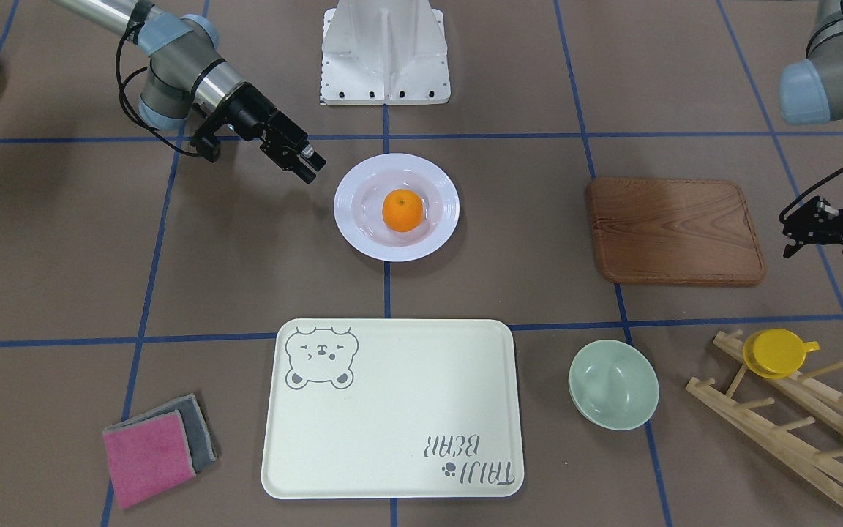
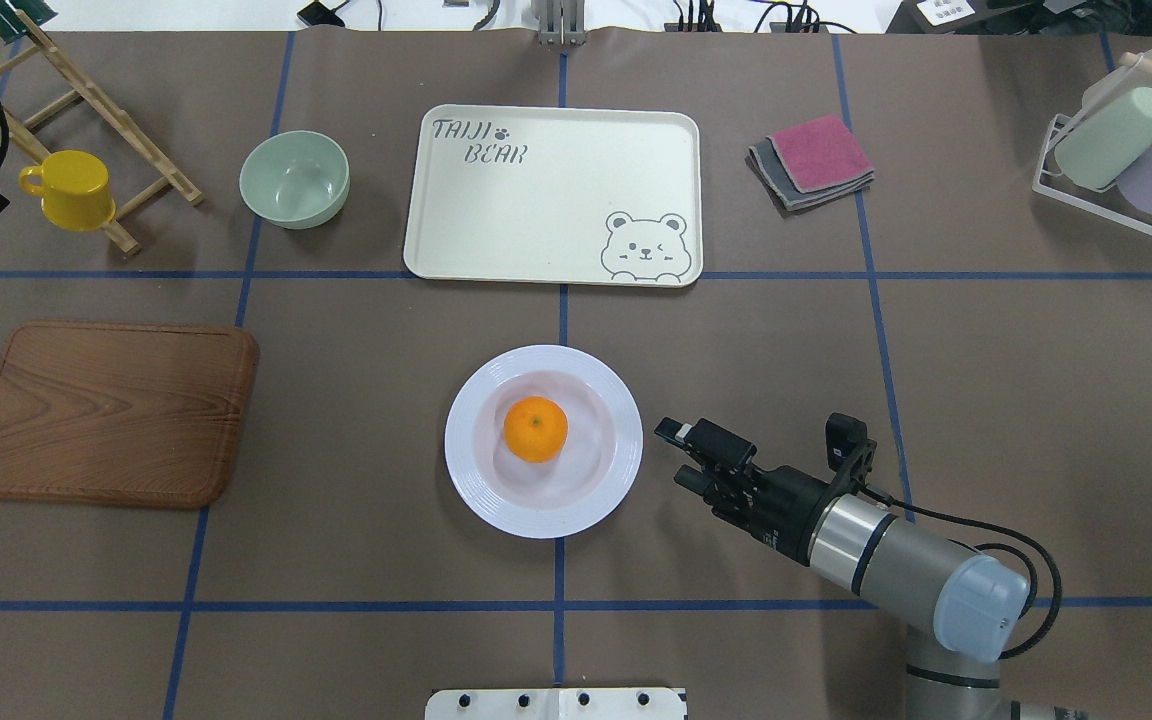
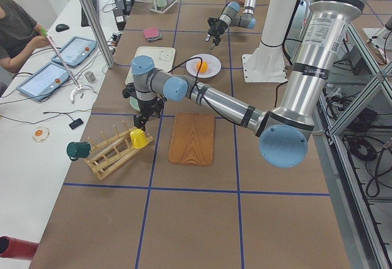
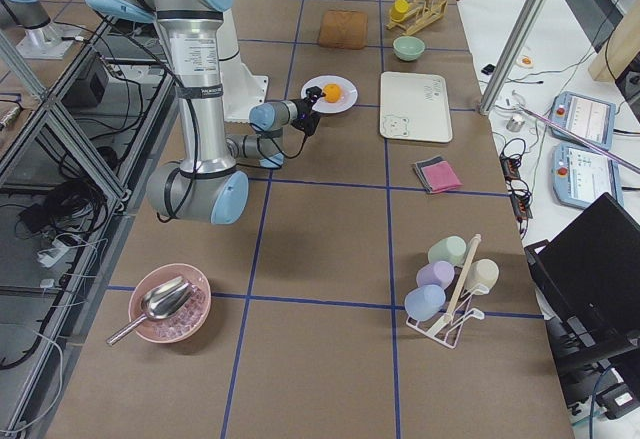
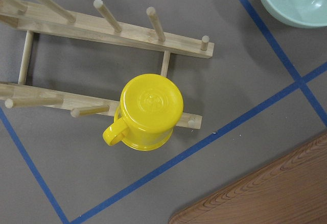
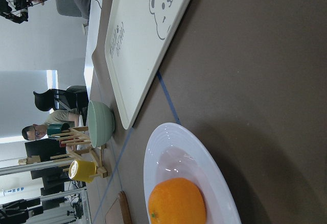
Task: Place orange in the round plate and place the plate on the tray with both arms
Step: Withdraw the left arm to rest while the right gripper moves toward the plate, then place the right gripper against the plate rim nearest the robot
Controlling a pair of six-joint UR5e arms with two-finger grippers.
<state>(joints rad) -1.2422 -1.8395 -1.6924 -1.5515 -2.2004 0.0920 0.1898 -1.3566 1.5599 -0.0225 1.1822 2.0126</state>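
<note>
We judge the glossy round plate (image 2: pixel 464 445), carrying the orange (image 2: pixel 535 429), slippery and fragile, best gripped at opposite rims; right hand (image 2: pixel 681 455) parted, left hand (image 1: pixel 789 234) parted.

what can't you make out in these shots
- left gripper: cut off by the front-facing view's right edge, a sliver at the overhead's left edge.
- round plate: its near rim is cut off by the right wrist view's bottom edge.
- tray lettering: too small to read in the right side view.
</note>
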